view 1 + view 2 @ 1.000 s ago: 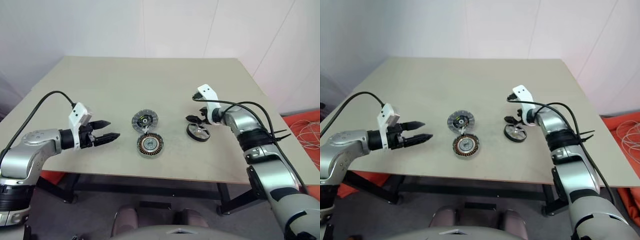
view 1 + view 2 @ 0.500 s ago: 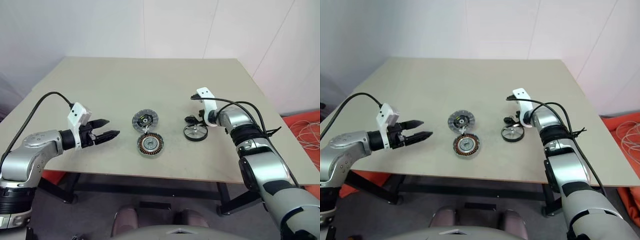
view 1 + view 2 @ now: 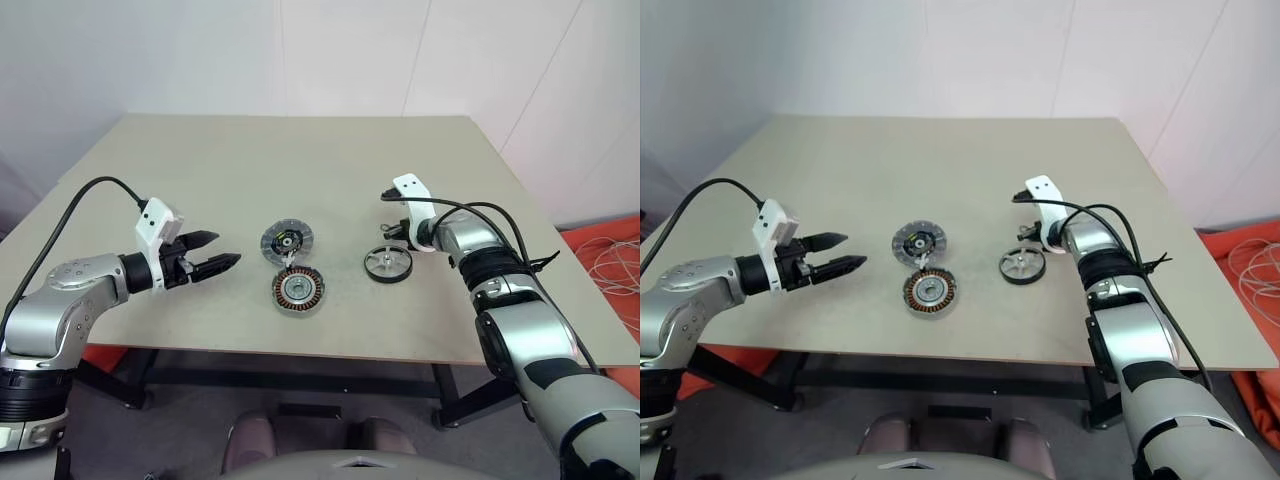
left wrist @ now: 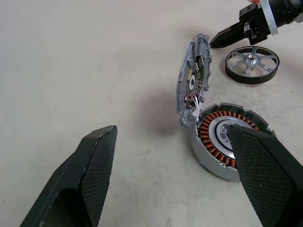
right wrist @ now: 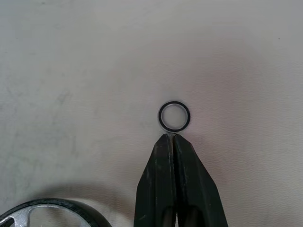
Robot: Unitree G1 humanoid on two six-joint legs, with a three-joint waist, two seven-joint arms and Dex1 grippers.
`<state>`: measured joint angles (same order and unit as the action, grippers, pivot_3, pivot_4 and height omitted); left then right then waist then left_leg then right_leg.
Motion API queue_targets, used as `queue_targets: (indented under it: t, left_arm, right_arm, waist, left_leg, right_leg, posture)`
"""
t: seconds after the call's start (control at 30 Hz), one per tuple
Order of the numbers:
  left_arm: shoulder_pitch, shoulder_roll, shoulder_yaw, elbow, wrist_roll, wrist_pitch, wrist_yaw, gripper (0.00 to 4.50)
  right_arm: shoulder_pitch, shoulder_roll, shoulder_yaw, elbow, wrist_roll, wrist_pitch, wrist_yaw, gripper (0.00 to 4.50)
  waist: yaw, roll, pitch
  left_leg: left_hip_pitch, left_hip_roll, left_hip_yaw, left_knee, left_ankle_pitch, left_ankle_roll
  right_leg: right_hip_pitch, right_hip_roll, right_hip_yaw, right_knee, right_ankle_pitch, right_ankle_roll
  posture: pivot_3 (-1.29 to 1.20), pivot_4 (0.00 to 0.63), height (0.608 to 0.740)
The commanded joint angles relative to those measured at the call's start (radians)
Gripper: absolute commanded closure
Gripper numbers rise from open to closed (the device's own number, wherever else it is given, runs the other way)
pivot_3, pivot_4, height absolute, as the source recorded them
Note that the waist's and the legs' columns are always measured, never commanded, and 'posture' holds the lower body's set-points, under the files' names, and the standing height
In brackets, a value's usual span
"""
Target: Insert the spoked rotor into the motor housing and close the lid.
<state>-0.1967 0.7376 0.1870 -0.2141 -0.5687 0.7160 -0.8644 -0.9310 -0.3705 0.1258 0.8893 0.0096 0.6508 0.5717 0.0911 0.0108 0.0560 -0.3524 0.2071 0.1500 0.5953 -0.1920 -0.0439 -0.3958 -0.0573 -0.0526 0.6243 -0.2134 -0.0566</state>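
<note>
Thin ring [image 5: 174,116] — at right gripper's [image 5: 173,137] tips

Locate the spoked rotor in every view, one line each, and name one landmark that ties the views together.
Left eye view: spoked rotor right of centre, flat on the table.
Right eye view: right of centre, beside the motor housing.
Left wrist view: far corner, past the raised lid.
Right wrist view: only a rim arc, at a corner.
Landmark: the shut right gripper next to the rotor.

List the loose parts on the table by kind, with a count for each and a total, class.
Spoked rotor: 1
Motor housing with its joined lid: 1
Small thin ring: 1
Total: 3
</note>
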Motion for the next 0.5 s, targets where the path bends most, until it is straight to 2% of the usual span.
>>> queue_targets:
  t: [0.03,0.37,0.47,0.5]
  left_arm:
    - [-0.026,0.001,0.002,-0.012,-0.001,-0.02,0.001,0.55]
    - [-0.028,0.002,-0.001,-0.006,0.001,-0.022,-0.001,0.55]
    - [-0.027,0.002,-0.002,-0.007,0.001,-0.022,-0.001,0.55]
    - [-0.028,0.003,-0.003,-0.005,0.001,-0.022,-0.001,0.55]
  right_arm:
    - [-0.015,0.018,-0.002,-0.01,-0.003,0.0,0.018,4.47]
    - [-0.004,-0.004,0.034,-0.06,-0.035,0.013,0.088,4.47]
    - [0.008,-0.021,0.056,-0.088,-0.054,0.021,0.109,3.87]
    - [0.009,-0.024,0.056,-0.095,-0.051,0.034,0.119,3.49]
  waist:
    - [0.0,0.0,0.0]
    - [0.0,0.0,0.0]
    - [0.002,0.0,0.0]
    - [0.002,0.0,0.0]
  left_leg:
    - [0.0,0.0,0.0,0.0,0.0,0.0]
    - [0.0,0.0,0.0,-0.001,0.0,0.0]
    - [0.0,0.0,0.0,0.0,0.0,0.0]
    - [0.0,0.0,0.0,0.0,0.0,0.0]
  right_leg:
    - [0.0,0.0,0.0,0.0,-0.001,0.001]
    - [0.0,0.0,0.0,0.0,0.001,-0.001]
    - [-0.001,0.0,0.0,0.0,0.001,-0.001]
    - [-0.001,0.0,0.0,0.0,0.001,-0.001]
  posture:
    - [0.0,0.0,0.74]
    - [0.0,0.0,0.74]
    - [0.0,0.0,0.74]
    - [0.0,0.0,0.74]
